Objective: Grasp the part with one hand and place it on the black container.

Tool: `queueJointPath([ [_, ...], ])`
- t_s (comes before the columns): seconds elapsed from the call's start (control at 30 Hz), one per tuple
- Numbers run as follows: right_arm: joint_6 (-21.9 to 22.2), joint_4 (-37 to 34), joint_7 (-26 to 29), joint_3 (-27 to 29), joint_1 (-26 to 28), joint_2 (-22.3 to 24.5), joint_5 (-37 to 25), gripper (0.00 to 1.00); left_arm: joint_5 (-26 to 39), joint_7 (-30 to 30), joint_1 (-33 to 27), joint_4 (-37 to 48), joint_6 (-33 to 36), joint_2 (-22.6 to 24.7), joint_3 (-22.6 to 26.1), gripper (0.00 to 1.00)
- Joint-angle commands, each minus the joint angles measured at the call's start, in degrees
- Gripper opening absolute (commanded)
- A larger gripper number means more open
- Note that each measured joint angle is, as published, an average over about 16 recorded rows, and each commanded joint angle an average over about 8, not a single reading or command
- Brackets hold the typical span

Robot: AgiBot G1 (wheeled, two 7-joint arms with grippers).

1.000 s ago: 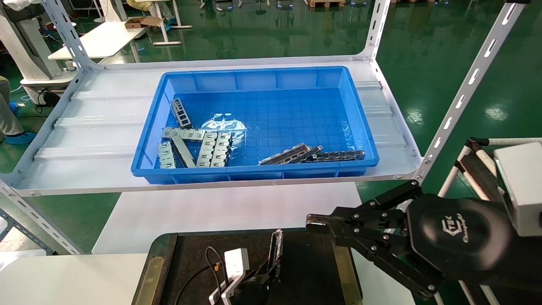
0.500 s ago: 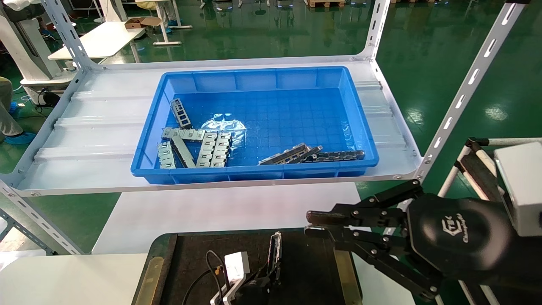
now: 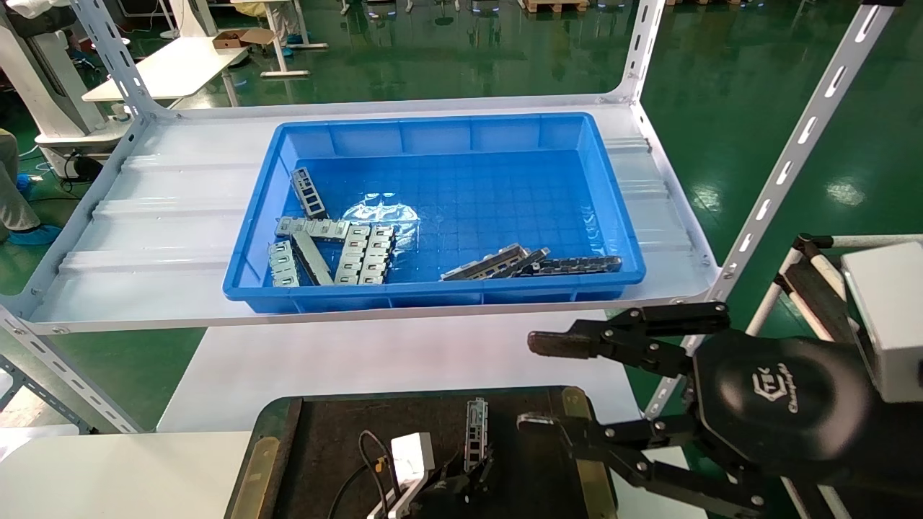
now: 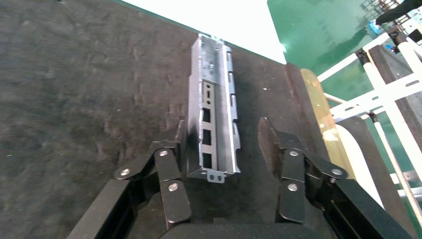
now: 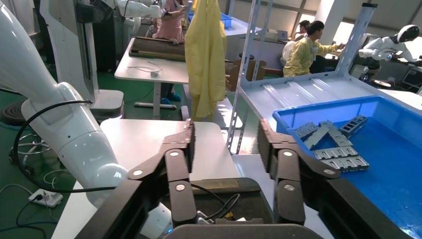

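The part, a silver-grey channel strip with rectangular cutouts, lies on the black container. In the head view it sits near the right middle of the container. My left gripper is open around the part's near end. One finger is close against the part's side and the other stands well apart. In the head view the left gripper is at the bottom edge. My right gripper is open and empty, hovering over the container's right edge; it also shows in the right wrist view.
A blue bin on the white shelf holds several slotted plates and darker strips. A white metal rack post stands at the right. A white table surface lies behind the container.
My right gripper has gone from shut to partly open. My left gripper has opened, and the part has settled from on edge to flat on the container, slightly further right.
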Motion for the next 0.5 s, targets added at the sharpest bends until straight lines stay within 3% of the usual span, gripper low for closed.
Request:
queueJointPath([
  [0.03, 0.00, 0.00, 0.00, 0.00, 0.00, 0.00, 0.00, 1.00, 0.46, -1.16, -0.32, -0.11, -0.34, 0.00, 0.83, 1.00],
  [0.27, 0.00, 0.00, 0.00, -0.01, 0.00, 0.00, 0.01, 1.00, 2.95, -2.88, -1.79, -0.34, 2.21, -1.94, 2.22, 1.00],
  [0.5, 0.01, 0.00, -0.01, -0.02, 0.00, 0.01, 0.01, 1.00, 5.05, -3.68, -2.83, -4.50, 7.25, -7.91, 1.97, 1.00],
])
